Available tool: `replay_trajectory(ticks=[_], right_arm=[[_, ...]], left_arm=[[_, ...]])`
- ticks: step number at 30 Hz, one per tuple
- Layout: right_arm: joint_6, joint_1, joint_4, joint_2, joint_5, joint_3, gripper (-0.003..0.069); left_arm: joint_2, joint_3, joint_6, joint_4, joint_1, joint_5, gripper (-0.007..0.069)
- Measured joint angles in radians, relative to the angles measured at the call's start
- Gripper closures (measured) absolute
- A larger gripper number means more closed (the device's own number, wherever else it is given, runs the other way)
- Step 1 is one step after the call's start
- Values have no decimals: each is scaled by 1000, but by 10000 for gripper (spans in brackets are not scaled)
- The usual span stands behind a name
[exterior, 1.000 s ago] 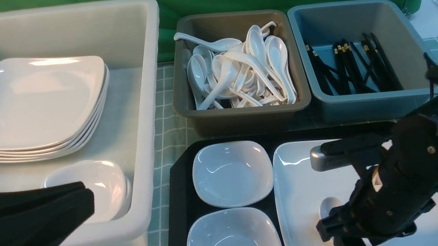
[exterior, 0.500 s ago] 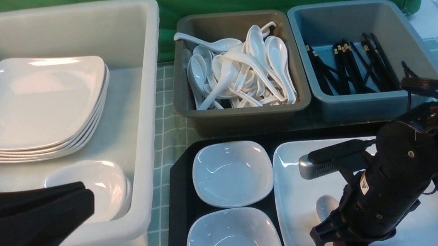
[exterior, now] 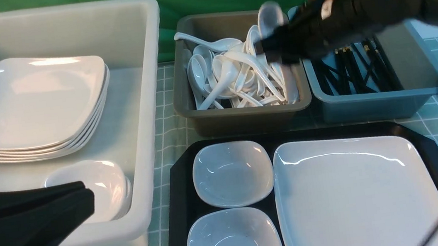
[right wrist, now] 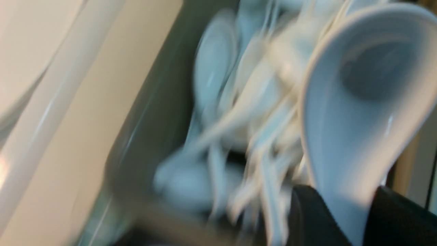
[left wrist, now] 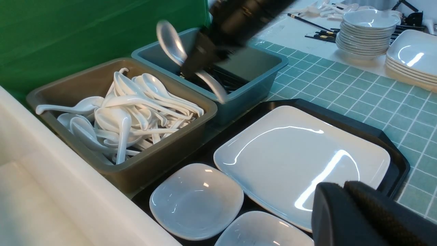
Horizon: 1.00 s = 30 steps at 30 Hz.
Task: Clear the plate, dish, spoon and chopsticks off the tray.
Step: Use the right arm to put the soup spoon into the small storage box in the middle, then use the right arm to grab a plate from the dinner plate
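The large white plate (exterior: 361, 193) lies bare on the right of the black tray (exterior: 179, 211). It also shows in the left wrist view (left wrist: 300, 160). Two small white dishes (exterior: 231, 173) (exterior: 233, 240) sit on the tray's left. My right gripper (exterior: 272, 47) is shut on the white spoon (exterior: 270, 14) and holds it in the air over the grey-brown spoon bin (exterior: 243, 118). The right wrist view shows the spoon (right wrist: 358, 85) between the fingers, blurred. My left gripper (exterior: 86, 195) is shut and empty at the front left. No chopsticks show on the tray.
The spoon bin holds several white spoons. The blue-grey bin (exterior: 380, 105) beside it holds several black chopsticks. The white tub (exterior: 146, 107) on the left holds stacked plates (exterior: 28, 104) and small bowls (exterior: 97, 184). More stacked dishes (left wrist: 367, 30) stand beyond the right side.
My right gripper has lifted the spoon off the plate and carried it up and back to over the spoon bin. The plate is now bare. The left arm has not moved.
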Motion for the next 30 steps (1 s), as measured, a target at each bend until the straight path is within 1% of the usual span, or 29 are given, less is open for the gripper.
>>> replay_trajectory(ticks=[3,7,8,10,12,13,14,16,19,21,24,26,28,30], right_arm=[[1,-47,0,152,-6,-182,443],[1,-84,-1,310,0,-330,435],[1,-89,-1,333,6,-346,414],[1,-94,-1,354,26,-358,350],[-7,-95,0,357,69,-364,265],[-7,-95,0,355,74,-364,265],[-23,-95,-1,342,119,-364,224],[-55,-95,-1,312,190,-364,218],[-97,-95,-3,257,298,-364,253],[-140,-91,-12,193,424,-366,329],[-179,-66,-60,88,608,-358,476],[-181,-38,-96,11,680,-312,538],[-172,17,-137,-80,724,-209,557],[-148,74,-163,-145,742,-106,558]], left_arm=[[0,0,0,0,0,0,608],[0,0,0,0,0,-1,608],[0,0,0,0,0,-2,608],[0,0,0,0,0,-2,608],[0,0,0,0,0,0,608],[0,0,0,0,0,0,608],[0,0,0,0,0,2,608],[0,0,-3,1,0,4,608],[8,0,-3,1,0,15,605],[26,0,-3,2,0,23,605],[91,0,-3,7,0,64,605],[130,0,1,7,0,73,605],[179,0,14,7,0,77,603],[202,0,28,5,0,80,604]])
